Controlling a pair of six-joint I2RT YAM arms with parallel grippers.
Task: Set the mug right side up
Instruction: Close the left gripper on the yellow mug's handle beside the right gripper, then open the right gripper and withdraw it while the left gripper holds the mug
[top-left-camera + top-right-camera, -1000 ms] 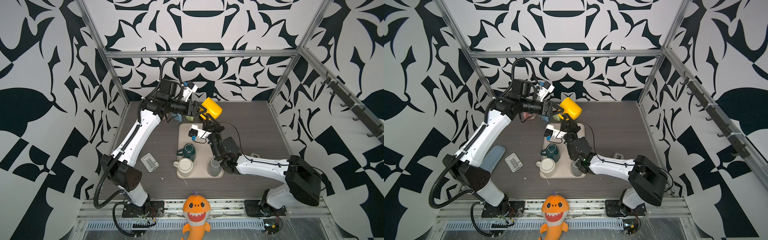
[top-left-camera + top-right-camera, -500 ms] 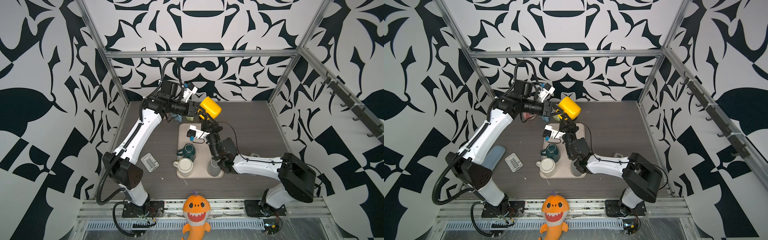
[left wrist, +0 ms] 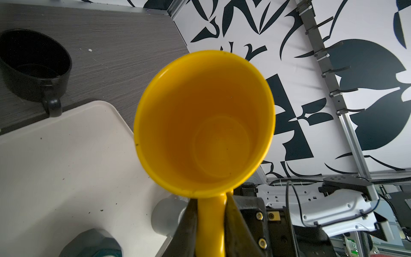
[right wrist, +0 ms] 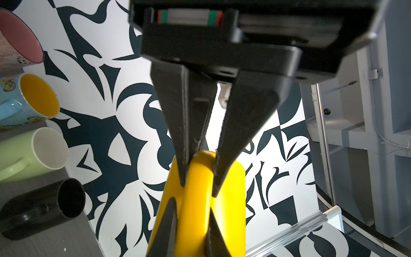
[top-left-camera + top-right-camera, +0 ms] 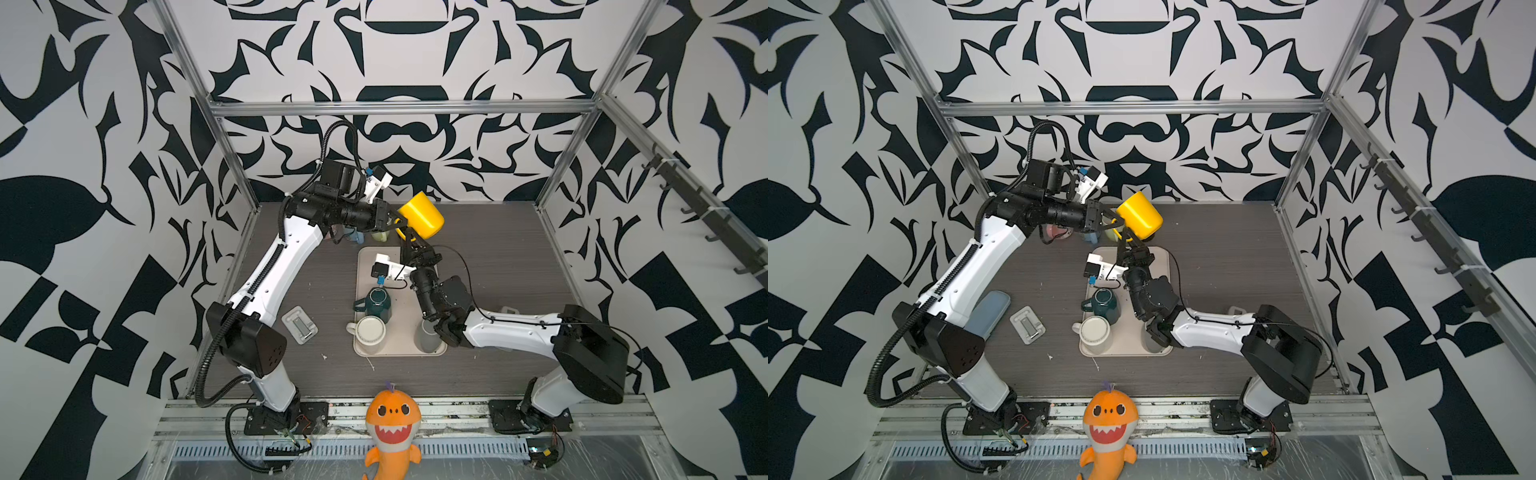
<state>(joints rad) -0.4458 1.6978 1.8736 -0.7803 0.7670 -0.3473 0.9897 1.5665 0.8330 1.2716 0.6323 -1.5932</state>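
Walls (image 5: pixel 395 50) are all wild black-and-white leafy print, set in a bare aluminium frame (image 5: pixel 399 109), and the light's bright and even. Tabletop (image 5: pixel 498 249) is grey wood-grain with a few white specks, plus there's a rail of hooks (image 5: pixel 695 192) on the right wall.

Both top views look steeply down from the front over the whole table (image 5: pixel 498 257). Both wrist cameras closely face the yellow mug (image 3: pixel 204 124).
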